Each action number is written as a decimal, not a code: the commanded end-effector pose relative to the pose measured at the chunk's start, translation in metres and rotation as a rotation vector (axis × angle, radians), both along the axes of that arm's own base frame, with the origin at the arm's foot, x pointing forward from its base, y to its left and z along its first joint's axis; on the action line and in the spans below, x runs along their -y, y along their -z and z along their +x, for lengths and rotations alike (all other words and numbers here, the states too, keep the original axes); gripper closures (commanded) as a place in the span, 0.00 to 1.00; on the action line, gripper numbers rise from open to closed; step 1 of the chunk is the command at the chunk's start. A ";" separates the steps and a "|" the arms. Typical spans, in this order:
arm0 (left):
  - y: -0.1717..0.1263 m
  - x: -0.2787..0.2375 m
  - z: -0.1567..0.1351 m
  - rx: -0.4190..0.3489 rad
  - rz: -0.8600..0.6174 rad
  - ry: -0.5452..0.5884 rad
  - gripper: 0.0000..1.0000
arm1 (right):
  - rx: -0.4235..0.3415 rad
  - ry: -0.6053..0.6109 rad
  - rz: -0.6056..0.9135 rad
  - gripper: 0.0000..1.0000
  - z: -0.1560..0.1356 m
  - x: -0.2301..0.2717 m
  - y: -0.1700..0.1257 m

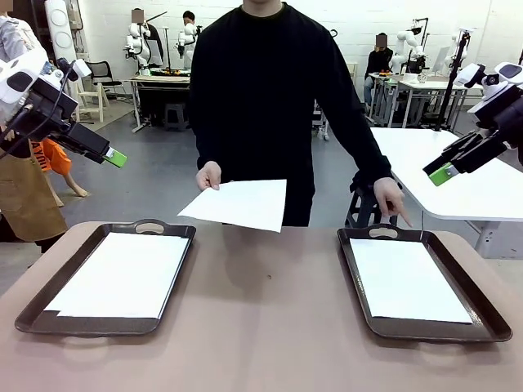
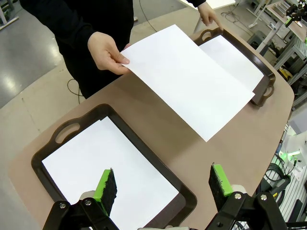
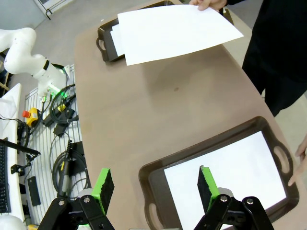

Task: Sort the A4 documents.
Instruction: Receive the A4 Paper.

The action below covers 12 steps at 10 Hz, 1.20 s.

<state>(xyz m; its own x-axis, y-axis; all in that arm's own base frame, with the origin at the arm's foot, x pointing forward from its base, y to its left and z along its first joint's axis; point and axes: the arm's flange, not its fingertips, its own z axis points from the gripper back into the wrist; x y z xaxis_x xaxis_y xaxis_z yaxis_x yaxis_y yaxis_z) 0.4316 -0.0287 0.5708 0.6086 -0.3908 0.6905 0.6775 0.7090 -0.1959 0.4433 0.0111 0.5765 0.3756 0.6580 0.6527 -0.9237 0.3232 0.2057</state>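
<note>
A person at the far side holds a white A4 document out over the table's far edge in one hand. The same sheet shows in the left wrist view and, at the top, in the right wrist view. The person's other hand points at the right tray, which holds a white sheet. The left tray also holds a sheet. My left gripper hangs open, high at the left. My right gripper hangs open, high at the right. Both hold nothing.
The brown table is bare between the two trays. A white table stands behind at the right. Cables and a rack lie past the table's edge in the right wrist view.
</note>
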 end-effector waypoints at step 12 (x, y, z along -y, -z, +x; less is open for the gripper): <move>0.000 -0.002 0.000 0.007 -0.001 0.010 0.00 | -0.882 0.356 0.612 0.08 0.082 -0.125 0.146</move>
